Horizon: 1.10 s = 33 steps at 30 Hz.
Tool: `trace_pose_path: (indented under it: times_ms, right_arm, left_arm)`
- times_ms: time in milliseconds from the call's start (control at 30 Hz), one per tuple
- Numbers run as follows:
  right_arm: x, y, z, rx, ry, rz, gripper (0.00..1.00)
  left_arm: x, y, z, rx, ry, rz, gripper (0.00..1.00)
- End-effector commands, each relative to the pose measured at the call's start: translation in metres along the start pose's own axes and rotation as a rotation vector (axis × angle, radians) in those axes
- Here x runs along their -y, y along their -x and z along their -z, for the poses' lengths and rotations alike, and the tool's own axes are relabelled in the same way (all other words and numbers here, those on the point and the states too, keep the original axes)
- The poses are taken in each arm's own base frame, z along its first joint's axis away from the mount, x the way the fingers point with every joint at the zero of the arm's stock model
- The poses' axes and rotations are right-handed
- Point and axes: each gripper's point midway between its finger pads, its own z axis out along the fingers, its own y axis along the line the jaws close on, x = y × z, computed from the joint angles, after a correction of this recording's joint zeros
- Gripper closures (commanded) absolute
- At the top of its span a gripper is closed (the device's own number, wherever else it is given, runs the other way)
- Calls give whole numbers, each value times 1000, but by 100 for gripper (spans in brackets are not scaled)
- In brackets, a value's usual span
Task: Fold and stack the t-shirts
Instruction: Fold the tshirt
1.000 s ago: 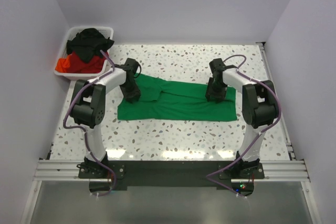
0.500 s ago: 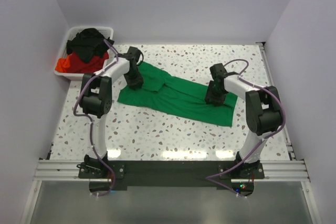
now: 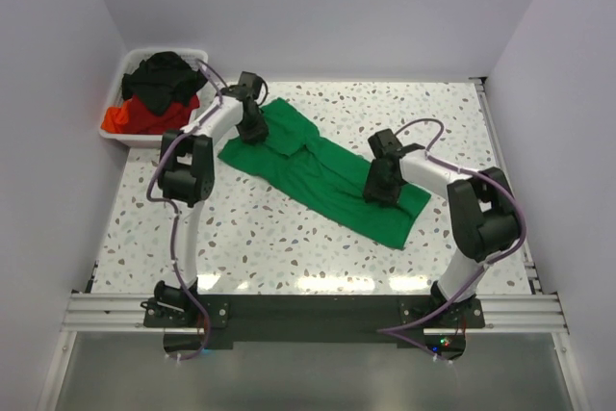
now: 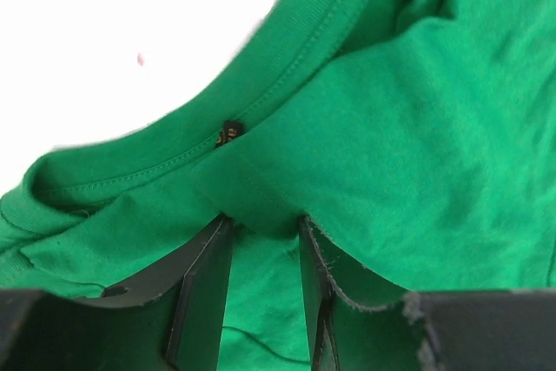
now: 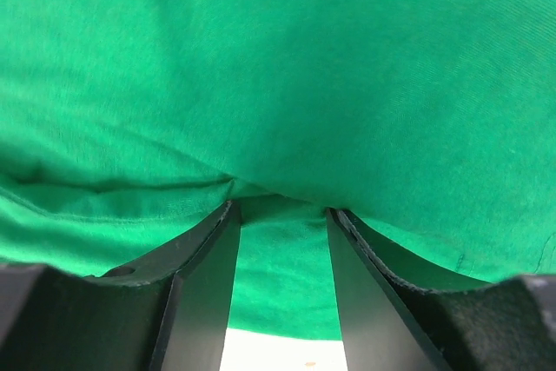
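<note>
The bright green t-shirt (image 3: 322, 175) lies folded into a long strip, slanting from the back left to the front right of the table. My left gripper (image 3: 253, 128) is part open on its collar end; in the left wrist view the fabric (image 4: 408, 128) bunches between the tips of the gripper (image 4: 261, 225). My right gripper (image 3: 378, 186) is part open on the lower end, where the cloth (image 5: 287, 67) drapes over the tips of the gripper (image 5: 280, 208). A black t-shirt (image 3: 166, 74) and a red t-shirt (image 3: 135, 118) lie heaped in the bin.
The white plastic bin (image 3: 123, 136) stands at the back left corner, close to my left arm. Speckled tabletop (image 3: 289, 247) lies in front of the shirt. Walls close in on the left, back and right.
Both grippers have swung the green shirt clockwise: the left end went back toward the bin, the right end came forward and left. The strip now lies on a diagonal.
</note>
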Motion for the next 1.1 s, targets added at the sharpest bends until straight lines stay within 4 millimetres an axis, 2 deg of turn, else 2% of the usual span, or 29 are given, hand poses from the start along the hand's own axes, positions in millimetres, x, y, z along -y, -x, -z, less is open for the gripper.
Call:
trace_pose_path:
  times_ms: [0, 33, 133, 200, 233, 267, 333, 367, 467, 500, 533, 600, 633, 700, 733, 767, 800, 833, 867, 900, 933, 967, 1000, 1033, 1067]
  right_arm:
    - [-10, -52, -7, -128, 4, -32, 52]
    - [-15, -56, -4, -123, 9, -16, 52]
    - [-27, -50, 11, -67, 17, 16, 52]
    - [-33, -38, 26, -13, 21, 36, 52]
    - [-36, -34, 33, 8, 25, 51, 52]
    - [-43, -25, 44, 33, 34, 60, 52]
    - [-48, -12, 60, 87, 35, 92, 51]
    - [-56, 0, 74, 116, 49, 96, 51]
    - [-72, 23, 98, 184, 74, 137, 51]
    - [-74, 27, 100, 191, 71, 162, 50]
    - [-77, 34, 103, 208, 71, 177, 50]
    - [-89, 49, 113, 247, 84, 221, 49]
    - [-92, 54, 104, 243, 68, 245, 48]
    - [-109, 74, 106, 286, 88, 298, 48]
    - [-113, 75, 84, 256, 61, 326, 47]
    - [-129, 89, 90, 286, 97, 337, 47]
    - [-134, 96, 82, 287, 91, 361, 47]
    - [-148, 107, 71, 292, 100, 372, 47]
    - [-155, 113, 65, 291, 104, 394, 46]
    - [-161, 120, 59, 297, 115, 400, 46]
    - [-179, 135, 68, 339, 160, 405, 46]
    - [-182, 137, 47, 321, 143, 433, 46]
    - [-190, 143, 45, 328, 164, 443, 46]
    - [-205, 154, 49, 368, 206, 453, 46]
    - [-210, 157, 36, 366, 209, 478, 45]
  left_arm:
    - [5, 13, -33, 44, -34, -24, 58]
    - [8, 15, -34, 48, -44, -28, 58]
    - [12, 19, -35, 65, -70, -59, 58]
    - [21, 28, -26, 103, -116, -84, 58]
    - [20, 25, -26, 105, -122, -93, 58]
    - [23, 34, -13, 137, -144, -97, 58]
    - [27, 40, -3, 177, -169, -113, 58]
    - [30, 49, 10, 209, -186, -114, 58]
    - [35, 64, 39, 272, -216, -119, 58]
    - [35, 66, 45, 282, -217, -120, 57]
    - [37, 71, 60, 307, -232, -119, 57]
    - [33, 69, 71, 313, -229, -128, 57]
    - [34, 73, 88, 338, -243, -127, 56]
    - [30, 59, 94, 309, -242, -161, 55]
    - [34, 53, 106, 310, -251, -182, 55]
    - [28, 43, 108, 294, -217, -200, 54]
    - [25, 29, 105, 267, -203, -243, 54]
    - [30, 16, 113, 264, -200, -277, 53]
    - [27, 3, 113, 238, -181, -304, 53]
    - [28, -20, 109, 198, -181, -345, 53]
    - [30, -30, 115, 187, -198, -360, 53]
    - [33, -42, 117, 159, -219, -367, 53]
    - [33, -64, 113, 116, -235, -395, 53]
    - [36, -71, 120, 111, -268, -403, 53]
    - [40, -79, 122, 98, -308, -410, 53]
